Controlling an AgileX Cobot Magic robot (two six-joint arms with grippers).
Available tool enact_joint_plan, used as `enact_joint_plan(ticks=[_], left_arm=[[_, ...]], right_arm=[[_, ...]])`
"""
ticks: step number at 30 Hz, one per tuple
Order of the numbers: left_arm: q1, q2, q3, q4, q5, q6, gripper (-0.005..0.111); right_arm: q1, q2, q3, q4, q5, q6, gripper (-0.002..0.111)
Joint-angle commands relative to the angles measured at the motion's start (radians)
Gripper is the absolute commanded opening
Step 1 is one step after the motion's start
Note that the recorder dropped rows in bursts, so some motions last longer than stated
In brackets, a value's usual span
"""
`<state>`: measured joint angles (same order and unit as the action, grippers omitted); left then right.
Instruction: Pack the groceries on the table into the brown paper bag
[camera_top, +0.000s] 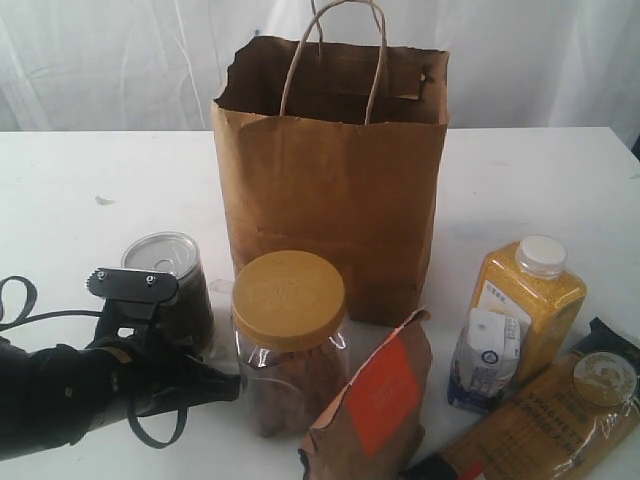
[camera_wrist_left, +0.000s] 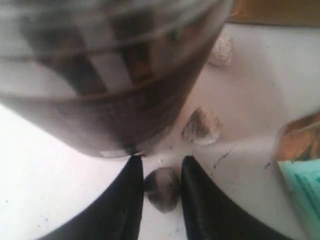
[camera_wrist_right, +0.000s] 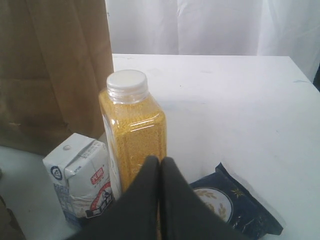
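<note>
Blurred and cropped by the left wrist view's edge: can (camera_wrist_left: 105, 75). Cropped at the exterior view's lower edge: pouch (camera_top: 375, 400), spaghetti (camera_top: 540, 430). Partly hidden behind pouch: jar (camera_top: 285, 340). Unreadable: carton (camera_top: 485, 360) print.

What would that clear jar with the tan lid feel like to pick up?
The clear jar looks rigid, so it probably won't squash. Its smooth wall may be slippery. It stands taller than it is wide, so a high push could tip it.
</note>
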<state>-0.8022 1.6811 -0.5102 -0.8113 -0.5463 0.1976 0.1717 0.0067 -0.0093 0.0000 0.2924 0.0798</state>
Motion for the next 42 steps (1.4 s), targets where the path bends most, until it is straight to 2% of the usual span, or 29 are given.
enact_joint_plan(ticks=[1, 2, 4, 7, 13, 24, 28, 32, 34, 38, 42], left_arm=[[0.004, 0.042, 0.007, -0.016, 0.091, 0.012, 0.011], [0.004, 0.04, 0.007, -0.016, 0.102, 0.012, 0.005], [0.004, 0.04, 0.007, -0.016, 0.128, 0.016, 0.0], [0.004, 0.008, 0.007, -0.016, 0.197, 0.051, 0.0], [0.004, -0.242, 0.007, -0.016, 0.374, 0.165, 0.0], [0.004, -0.626, 0.007, -0.009, 0.429, 0.194, 0.0], [0.0, -0.714, -0.051, -0.009, 0.508, 0.192, 0.0], [0.0, -0.702, -0.176, -0.009, 0.683, 0.212, 0.0], [0.0, -0.674, -0.243, -0.009, 0.728, 0.227, 0.0], [-0.022, -0.61, -0.345, -0.009, 0.737, 0.225, 0.0], [-0.094, -0.519, -0.425, -0.009, 0.733, 0.229, 0.0]], right_arm=[[-0.004, -0.007, -0.002, -0.007, -0.01, 0.004, 0.0], [-0.004, -0.007, -0.002, -0.007, -0.01, 0.004, 0.0], [-0.004, -0.007, -0.002, -0.007, -0.01, 0.004, 0.0], [-0.004, -0.007, -0.002, -0.007, -0.01, 0.004, 0.0], [-0.004, -0.007, -0.002, -0.007, -0.01, 0.004, 0.0], [-0.004, -0.007, -0.002, -0.007, -0.01, 0.004, 0.0], [-0.004, -0.007, -0.002, -0.007, -0.01, 0.004, 0.0], [-0.004, -0.007, -0.002, -0.007, -0.01, 0.004, 0.0], [-0.004, -0.007, -0.002, -0.007, -0.01, 0.004, 0.0], [-0.004, -0.007, -0.002, -0.007, -0.01, 0.004, 0.0], [-0.004, -0.007, -0.002, -0.007, -0.01, 0.004, 0.0]])
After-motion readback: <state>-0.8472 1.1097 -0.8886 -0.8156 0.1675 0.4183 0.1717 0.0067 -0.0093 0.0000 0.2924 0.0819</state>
